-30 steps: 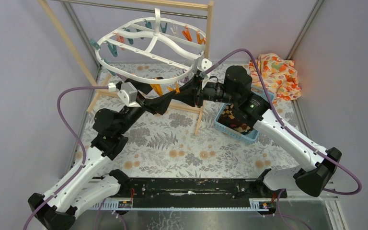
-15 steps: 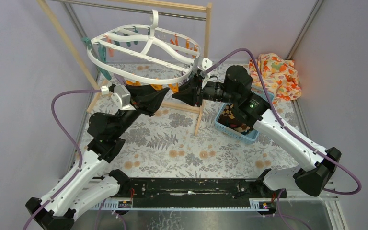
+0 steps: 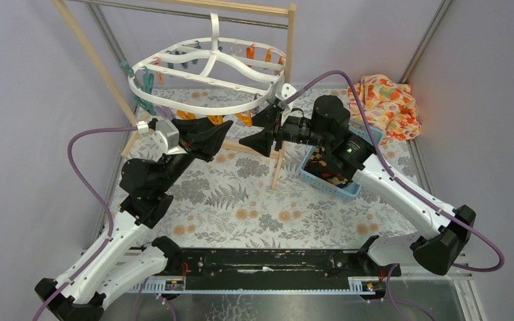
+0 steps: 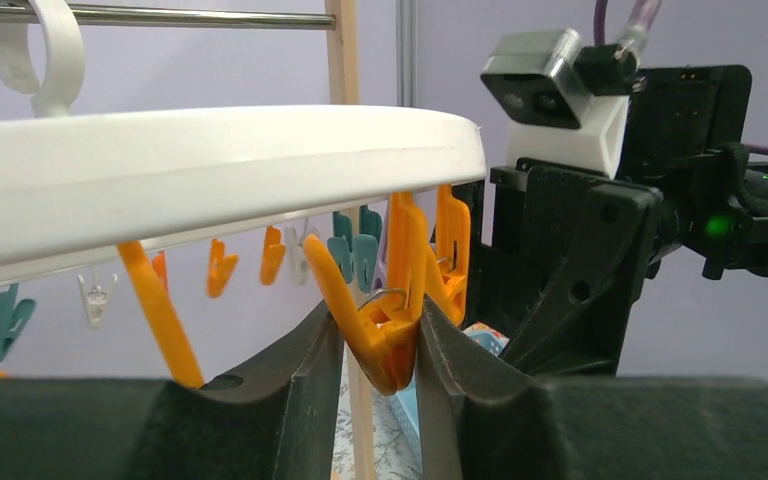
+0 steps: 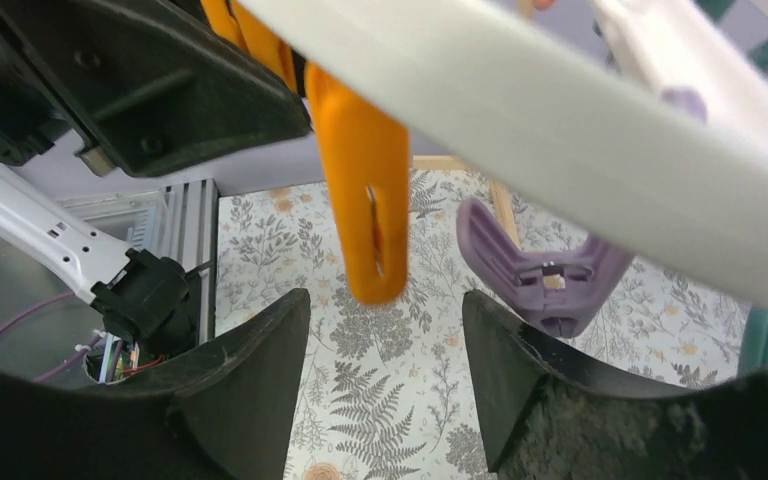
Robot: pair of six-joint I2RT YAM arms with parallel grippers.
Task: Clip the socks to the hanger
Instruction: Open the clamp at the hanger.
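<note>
The hanger (image 3: 209, 65) now hangs flatter, near rim raised. The left gripper (image 3: 231, 132) still sits close beside the right gripper (image 3: 245, 142).

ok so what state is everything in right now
left tool: shut on an orange plastic peg
right tool: open, holding nothing
white plastic oval hanger: hooked on the metal rail, no socks clipped
small dark checked socks: loose in the blue plastic basket
orange floral cloth: crumpled in the far corner
</note>
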